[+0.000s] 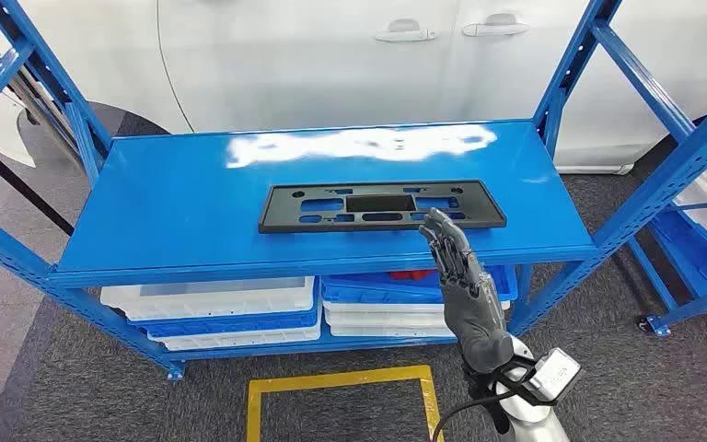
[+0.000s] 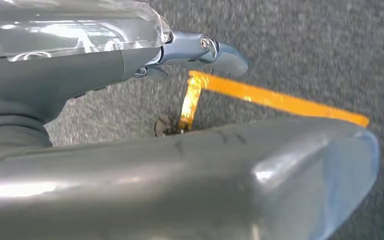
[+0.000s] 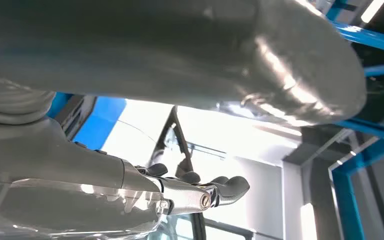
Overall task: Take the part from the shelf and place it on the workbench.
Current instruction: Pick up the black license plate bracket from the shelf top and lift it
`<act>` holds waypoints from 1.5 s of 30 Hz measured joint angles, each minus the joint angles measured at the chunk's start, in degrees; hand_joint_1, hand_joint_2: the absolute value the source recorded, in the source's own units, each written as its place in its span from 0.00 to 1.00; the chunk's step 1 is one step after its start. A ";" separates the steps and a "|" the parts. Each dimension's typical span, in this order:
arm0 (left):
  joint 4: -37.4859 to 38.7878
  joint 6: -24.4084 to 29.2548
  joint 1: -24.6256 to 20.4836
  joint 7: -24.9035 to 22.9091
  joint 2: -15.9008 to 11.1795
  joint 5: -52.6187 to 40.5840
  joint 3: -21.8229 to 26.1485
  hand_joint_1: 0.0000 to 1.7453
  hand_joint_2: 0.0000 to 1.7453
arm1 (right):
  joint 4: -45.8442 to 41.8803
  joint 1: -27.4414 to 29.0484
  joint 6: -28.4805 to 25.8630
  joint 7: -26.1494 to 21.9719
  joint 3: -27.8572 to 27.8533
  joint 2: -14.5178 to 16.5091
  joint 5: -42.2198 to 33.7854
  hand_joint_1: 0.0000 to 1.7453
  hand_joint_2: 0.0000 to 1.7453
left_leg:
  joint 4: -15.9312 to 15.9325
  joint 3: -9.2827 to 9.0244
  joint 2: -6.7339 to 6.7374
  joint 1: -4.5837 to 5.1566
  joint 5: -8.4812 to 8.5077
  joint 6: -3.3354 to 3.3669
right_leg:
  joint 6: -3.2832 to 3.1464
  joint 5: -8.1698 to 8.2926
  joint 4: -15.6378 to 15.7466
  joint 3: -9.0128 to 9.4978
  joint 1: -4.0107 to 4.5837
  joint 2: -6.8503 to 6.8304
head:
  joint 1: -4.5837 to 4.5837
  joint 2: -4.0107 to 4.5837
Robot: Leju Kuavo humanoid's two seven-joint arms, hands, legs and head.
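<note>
Blue shelf before white car; black part flat on top level. Right hand raised at its near edge, fingers straight, slightly apart, holding nothing. Left hand above floor, fingers' state unclear.

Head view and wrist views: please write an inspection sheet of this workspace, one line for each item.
Surface: blue shelf top, glossy with a glare patch.
Job's things: black part lies flat on the shelf top, not yet lifted.
Clutter: white and blue trays on the lower level.
Hands: right robot hand extended, fingertips at the part's front edge, holding nothing; left robot hand hangs over the floor, holding nothing.
Cables: black cable at the right wrist.
Surroundings: white car behind the shelf; yellow floor tape on grey carpet.
</note>
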State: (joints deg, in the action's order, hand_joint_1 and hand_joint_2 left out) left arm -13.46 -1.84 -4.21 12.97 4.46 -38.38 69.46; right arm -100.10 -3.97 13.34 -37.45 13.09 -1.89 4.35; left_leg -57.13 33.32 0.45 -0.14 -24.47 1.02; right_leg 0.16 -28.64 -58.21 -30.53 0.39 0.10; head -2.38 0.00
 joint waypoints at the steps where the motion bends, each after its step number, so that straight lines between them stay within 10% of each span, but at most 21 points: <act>1: 0.00 0.00 -0.02 0.02 0.00 -0.04 0.00 0.00 0.00 | 0.03 0.02 -0.01 0.00 0.06 -0.05 0.22 0.00 0.00 | 0.16 -0.20 0.02 -0.03 -0.05 0.15 | 0.11 -0.56 -1.01 -0.47 -0.07 0.00 | 0.00 0.00; 5: 0.00 0.03 -0.08 0.09 -0.01 -0.15 0.00 0.00 0.00 | 0.79 0.34 -0.06 -0.04 0.91 -0.42 1.38 0.00 0.00 | 0.46 -1.03 0.03 -0.01 -0.67 0.75 | 0.78 -5.38 -13.32 -7.73 -0.59 -0.02 | 0.00 0.00; 7: 0.00 0.09 -0.04 0.10 -0.01 -0.15 0.00 0.00 0.00 | 1.61 0.34 -0.07 -0.04 1.73 -0.56 1.90 0.00 0.00 | 0.44 -1.63 -0.05 0.00 -1.24 0.71 | 1.05 -4.33 -15.76 -10.22 -0.92 -0.05 | 0.00 0.00; 11: 0.00 0.25 -0.13 0.01 -0.01 -0.16 0.00 0.00 0.00 | 3.15 -1.12 -0.14 0.14 3.50 -0.75 2.29 0.00 0.00 | -0.01 -3.09 -0.23 0.20 -2.93 -0.10 | 0.78 3.92 -3.30 -5.82 -1.17 -0.10 | 0.00 0.00; 17: 0.01 1.81 -0.47 -1.49 -0.13 -0.54 -0.01 0.00 0.00 | 4.70 -2.93 -0.61 0.50 5.91 -0.81 2.33 0.00 0.00 | -2.56 -2.72 -0.20 0.02 -5.64 -2.04 | -1.15 3.57 0.04 -3.90 -1.15 -0.01 | -0.01 0.00; 21: 0.02 4.22 -0.21 -3.68 -0.10 -1.10 -0.02 0.00 0.00 | 7.05 -4.31 -1.89 0.86 7.97 -0.76 4.09 0.00 0.00 | -15.92 4.93 -0.22 -0.33 -10.41 -2.87 | -1.73 2.86 0.19 -3.10 -1.07 -0.02 | -0.01 0.00; 23: 0.02 5.11 0.04 -4.52 -0.11 -1.32 -0.01 0.00 0.00 | 8.98 -5.25 -2.92 1.01 9.14 -0.55 5.85 0.00 0.00 | -15.07 5.71 -0.22 -0.39 -7.72 -2.83 | -1.67 2.36 0.17 -2.44 -1.05 0.09 | -0.01 0.00; 27: 0.02 5.70 0.10 -5.42 -0.10 -1.54 0.00 0.00 0.00 | 13.64 -8.76 -6.18 1.21 11.80 0.33 10.47 0.00 0.00 | -1.70 0.81 -0.26 -0.10 -0.23 -1.72 | -1.00 1.46 0.13 -1.24 -0.84 0.28 | 0.00 0.00; 31: 0.02 5.98 0.16 -6.79 -0.07 -2.22 -0.01 0.00 0.00 | 18.51 -12.42 -12.03 1.65 14.97 1.28 16.15 0.00 1.00 | -0.21 0.36 -0.33 -0.22 0.01 -0.55 | 0.14 0.94 -0.05 -1.38 -0.69 0.25 | -0.01 0.00; 37: 0.05 5.99 0.22 -12.18 0.00 -4.13 -0.15 0.00 0.00 | 24.83 -15.70 -21.46 4.23 18.73 2.20 25.27 0.00 1.00 | 0.33 -0.16 -0.39 -0.41 -0.08 0.39 | 0.88 -5.48 -16.23 -9.95 -0.86 0.15 | 0.00 0.00; 41: 0.22 6.15 0.34 -13.12 0.09 -4.50 -0.19 0.00 0.00 | 26.89 -16.84 -22.93 4.82 19.84 2.74 26.77 0.00 1.00 | -0.25 -0.67 -0.66 -0.29 -0.82 -0.23 | 0.35 2.10 -3.84 -4.90 -0.93 0.00 | 0.00 0.00; 45: 0.26 8.15 0.34 -15.89 0.10 -6.30 -0.66 0.00 0.00 | 29.81 -18.73 -34.87 10.14 21.57 3.80 40.05 0.00 1.00 | -0.46 -0.44 -0.65 -0.16 -1.11 -1.48 | -0.67 2.96 -0.24 -3.58 -0.65 0.22 | 0.00 0.00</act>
State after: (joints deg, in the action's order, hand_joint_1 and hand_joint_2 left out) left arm -13.20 6.31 -3.86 -2.91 4.56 -44.69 68.81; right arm -70.30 -22.70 -21.53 -27.31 34.67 1.91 44.40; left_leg -57.59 32.88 -0.20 -0.30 -25.58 -0.46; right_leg -0.50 -25.68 -58.45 -34.11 -0.26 0.33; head -2.38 0.00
